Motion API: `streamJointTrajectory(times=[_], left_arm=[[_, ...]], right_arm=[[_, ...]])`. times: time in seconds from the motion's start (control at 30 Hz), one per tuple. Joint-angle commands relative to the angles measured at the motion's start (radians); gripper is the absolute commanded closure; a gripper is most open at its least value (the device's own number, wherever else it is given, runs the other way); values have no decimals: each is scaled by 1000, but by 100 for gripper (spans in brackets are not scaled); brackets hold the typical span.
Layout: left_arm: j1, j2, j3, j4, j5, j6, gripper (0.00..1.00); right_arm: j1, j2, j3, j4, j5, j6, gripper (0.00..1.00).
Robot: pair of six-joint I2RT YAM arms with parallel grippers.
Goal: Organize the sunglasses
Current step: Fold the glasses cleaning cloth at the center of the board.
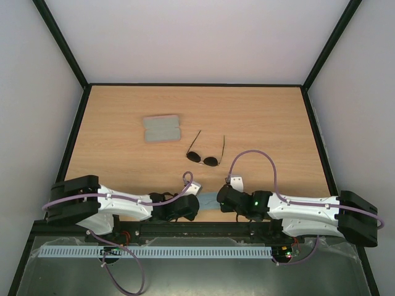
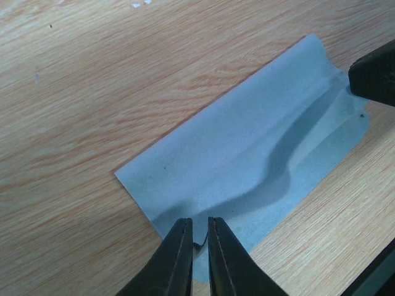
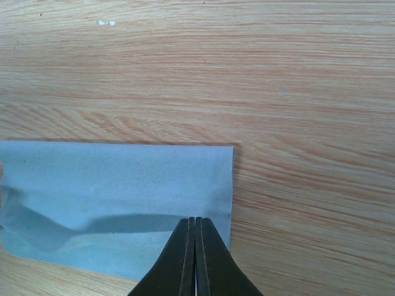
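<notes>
Right gripper (image 3: 195, 225) is pressed shut at the cloth's (image 2: 247, 142) edge. Left gripper (image 2: 198, 229) stands a slit apart there, grip unclear. Sunglasses (image 1: 204, 157) lie beyond, about midway between both, lenses nearest, temples pointing away.

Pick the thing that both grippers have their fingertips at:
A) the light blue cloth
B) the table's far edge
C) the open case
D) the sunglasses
A: the left gripper and the right gripper each have their tips at an edge of the light blue cloth, while the sunglasses and the case lie farther back with nothing touching them.
</notes>
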Motion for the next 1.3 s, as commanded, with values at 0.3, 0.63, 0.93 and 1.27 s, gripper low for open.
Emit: streamJointTrajectory(times=[0.3, 0.63, 0.93, 1.27], left_arm=[[-41, -4, -18, -10, -41, -35, 76], [-102, -46, -5, -80, -71, -90, 72], [-81, -125, -25, -117, -93, -114, 63], [81, -175, -71, 20, 88, -37, 62]], right_arm=[[55, -1, -25, -59, 61, 75, 93], [128, -57, -23, -159, 89, 154, 92], [139, -181, -22, -195, 58, 167, 79], [80, -257, 54, -282, 100, 104, 73]])
